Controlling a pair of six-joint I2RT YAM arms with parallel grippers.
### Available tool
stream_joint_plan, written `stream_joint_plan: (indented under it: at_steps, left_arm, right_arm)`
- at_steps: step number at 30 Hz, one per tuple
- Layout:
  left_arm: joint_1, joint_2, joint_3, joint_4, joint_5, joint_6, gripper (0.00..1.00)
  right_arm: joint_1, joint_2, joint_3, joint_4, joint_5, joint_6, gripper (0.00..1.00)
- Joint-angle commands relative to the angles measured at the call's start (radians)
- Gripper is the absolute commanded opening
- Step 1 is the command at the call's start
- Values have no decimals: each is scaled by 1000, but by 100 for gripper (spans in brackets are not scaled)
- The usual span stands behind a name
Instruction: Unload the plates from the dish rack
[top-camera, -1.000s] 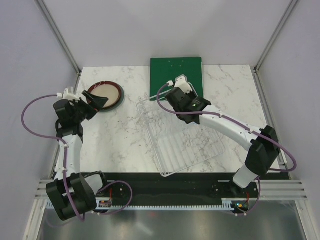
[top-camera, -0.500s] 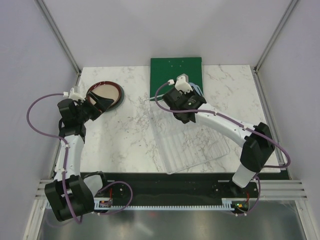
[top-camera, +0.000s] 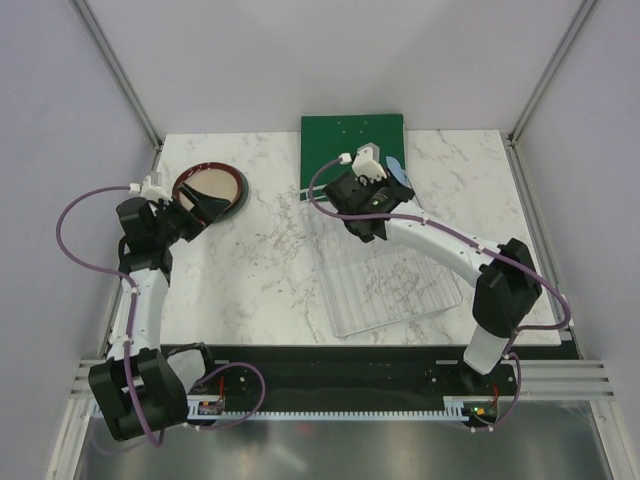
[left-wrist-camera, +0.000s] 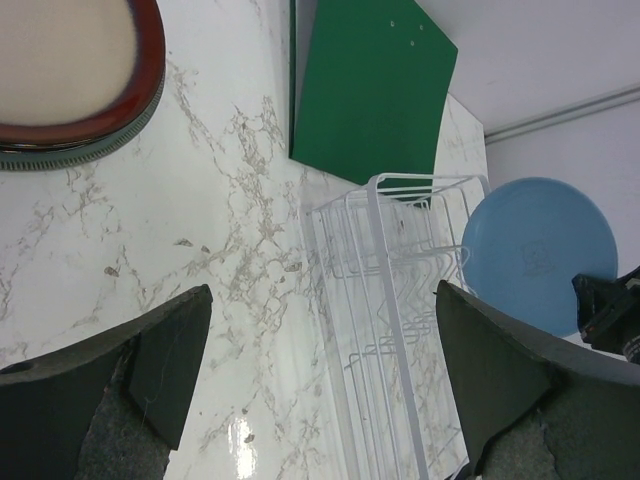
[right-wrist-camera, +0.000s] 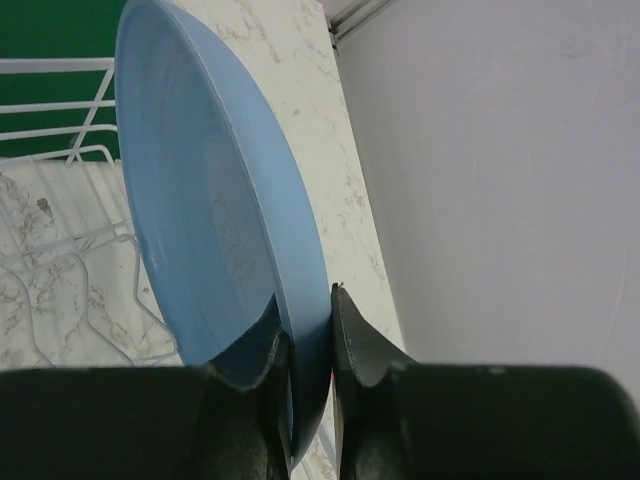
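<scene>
White marble-look bench (top-camera: 250, 270), grey walls; right hand (right-wrist-camera: 305, 320) pinched shut on rim of light blue plate (right-wrist-camera: 220, 220), plate on edge just beside far end of dish rack (top-camera: 390, 290), near green board (top-camera: 352, 145); left hand (left-wrist-camera: 322, 300) wide open, holding nothing, near red-rimmed plate (top-camera: 212, 188) stacked on grey-green plate (left-wrist-camera: 60, 160) at bench's far left.

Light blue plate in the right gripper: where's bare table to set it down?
Bare marble tabletop: between the red-brown-rimmed plate stack and the white wire dish rack. Also bare: far right corner, right of the dark green board. Crowded: stack corner beside the open left gripper, and around the right gripper shut on the light blue plate.
</scene>
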Motion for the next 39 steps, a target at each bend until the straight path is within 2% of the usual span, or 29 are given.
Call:
stream_joint_plan:
  at_steps: [1,9,12,14,16,17,20,23,29,39]
  left_arm:
    - [-7,8,22,5,46,16,99]
    - [-27,4,44,7,80,31,99]
    - [-53,-7,59,13,120,39,99]
    - [-69,-15,67,16,155,38,100]
    - [-87,-34,58,48,190,13,100]
    - [-95,-44,44,79,196,1,100]
    - [-122,-87,3,151,207,-54,100]
    - [-138,-137,-42,235,215,-122,100]
    - [-175,-174,-154,505,221,-294,100]
    - [-314,-151,-178,561,83,-269,100]
  right_arm:
    - [-11,-79,56,41,141,-35,0]
    - [-19,-206,80,43,86,-35,0]
    - [-19,-283,120,47,-140,-34,0]
    - [-21,-310,135,44,-364,-17,0]
    - [-21,-328,158,30,-490,41,0]
    - [-21,-333,152,42,-621,49,0]
    - [-21,-362,105,122,-783,109,0]
    - [-24,-363,86,171,-895,156,0]
    - [-25,-359,44,283,-1084,262,0]
    - [-30,-350,-16,417,-1279,376,0]
